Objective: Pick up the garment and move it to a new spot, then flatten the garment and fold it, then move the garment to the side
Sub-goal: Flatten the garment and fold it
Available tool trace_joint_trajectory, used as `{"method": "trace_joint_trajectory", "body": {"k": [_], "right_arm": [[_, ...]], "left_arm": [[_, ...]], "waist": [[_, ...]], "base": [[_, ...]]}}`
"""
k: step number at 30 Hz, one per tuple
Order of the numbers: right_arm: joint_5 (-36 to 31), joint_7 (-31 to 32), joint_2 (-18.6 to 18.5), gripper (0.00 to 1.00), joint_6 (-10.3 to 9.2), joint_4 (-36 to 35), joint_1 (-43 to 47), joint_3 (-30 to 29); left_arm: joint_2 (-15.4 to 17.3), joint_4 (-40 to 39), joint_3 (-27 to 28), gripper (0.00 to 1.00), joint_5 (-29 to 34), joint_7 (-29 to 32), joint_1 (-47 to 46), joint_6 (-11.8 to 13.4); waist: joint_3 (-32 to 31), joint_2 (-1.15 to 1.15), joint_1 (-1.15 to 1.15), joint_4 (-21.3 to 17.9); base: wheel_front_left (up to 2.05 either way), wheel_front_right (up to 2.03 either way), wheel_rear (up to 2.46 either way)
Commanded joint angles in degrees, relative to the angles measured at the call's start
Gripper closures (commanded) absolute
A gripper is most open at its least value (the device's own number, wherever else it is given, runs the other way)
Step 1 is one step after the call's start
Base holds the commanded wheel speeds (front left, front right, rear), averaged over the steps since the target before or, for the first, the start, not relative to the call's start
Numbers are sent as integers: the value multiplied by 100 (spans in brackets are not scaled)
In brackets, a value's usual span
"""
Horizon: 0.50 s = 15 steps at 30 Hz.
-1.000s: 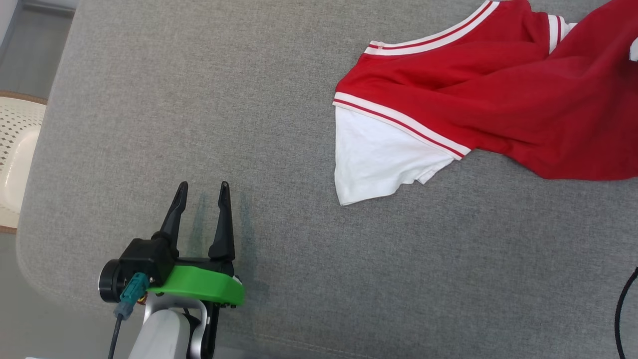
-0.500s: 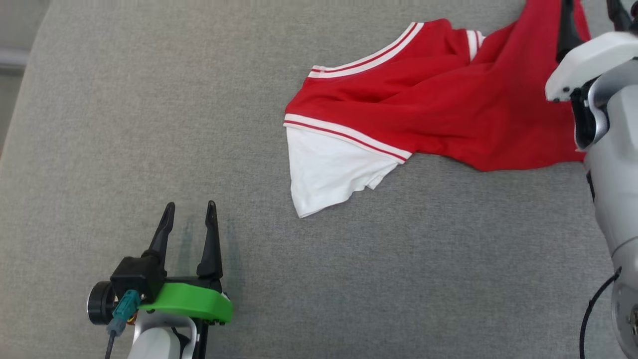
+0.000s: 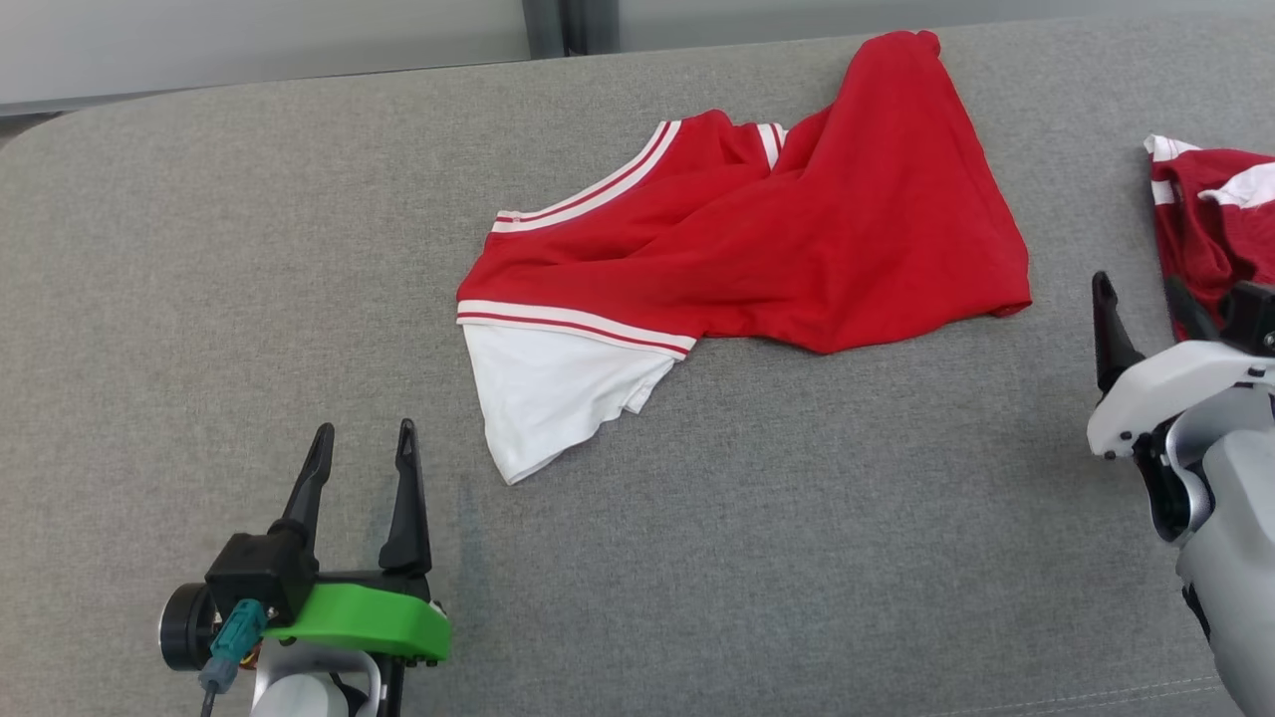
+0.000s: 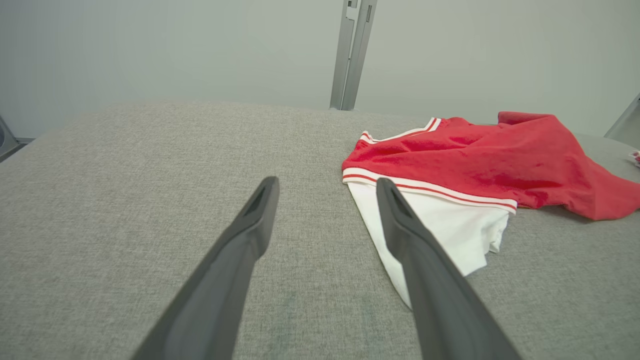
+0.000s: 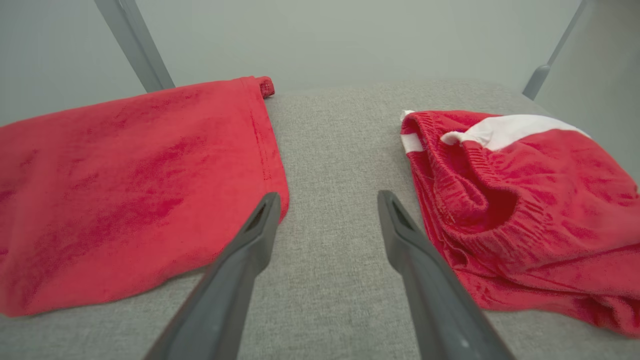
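Left pincer (image 3: 365,428): fingers spread, nothing between them, above grey cushion (image 3: 697,558).
Red garment (image 3: 777,239), white sleeve, striped trim: rumpled, lying on cushion ahead and to the right of left pincer; white sleeve tip near its right finger, apart.
Right pincer (image 3: 1136,284): fingers spread, empty, bare cushion between them; garment's red hem just left of left fingertip.
Second red piece (image 3: 1210,219), white trim: bunched, just right of right pincer.
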Motion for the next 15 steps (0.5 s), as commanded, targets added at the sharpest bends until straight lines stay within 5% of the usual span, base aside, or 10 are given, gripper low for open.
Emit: {"method": "trace_joint_trajectory", "body": {"k": [1, 15], "right_arm": [[65, 51, 27, 0, 2, -84, 157, 58], [164, 265, 105, 0, 1, 330, 21, 321]], "left_arm": [[65, -24, 18, 0, -49, 0, 45, 41], [159, -37, -22, 0, -88, 45, -148, 51]], "waist": [[-16, 0, 0, -15], [254, 0, 0, 415]], "base": [[0, 0, 0], [0, 0, 0]]}}
